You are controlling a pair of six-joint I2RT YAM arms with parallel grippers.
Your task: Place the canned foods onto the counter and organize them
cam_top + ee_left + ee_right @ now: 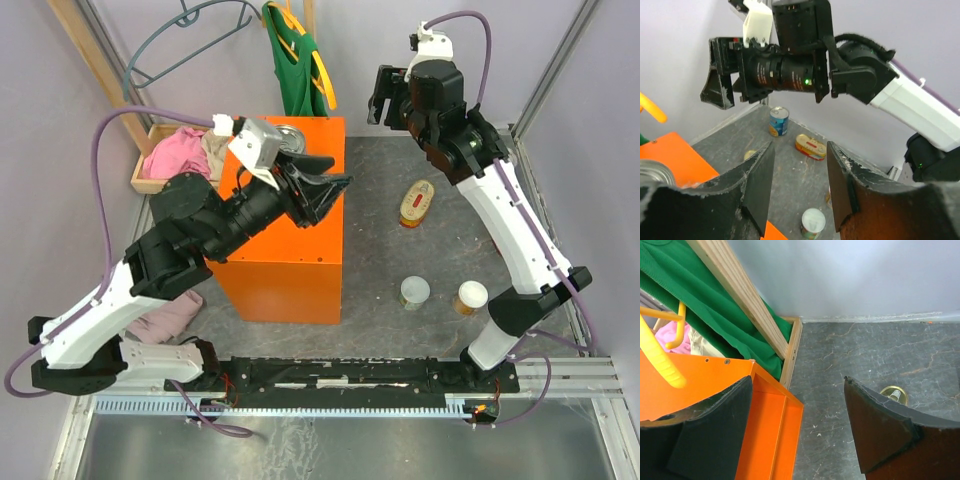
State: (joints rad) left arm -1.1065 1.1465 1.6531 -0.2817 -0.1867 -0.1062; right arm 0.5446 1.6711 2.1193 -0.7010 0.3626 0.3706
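Camera above: my left arm reaches across the orange counter [290,270], the left gripper [335,193] parted and empty at its right edge, a silver-topped can [290,135] standing on it behind the wrist, while my right arm rears high, the right gripper [385,95] aimed left. Left wrist: fingers [760,190] spread on nothing, with a blue can [779,121], an oval tin [810,147] and a white-lidded can [813,223] on the floor [795,172] beyond. Right wrist: fingers [715,440] wide apart, empty, over the counter's corner.
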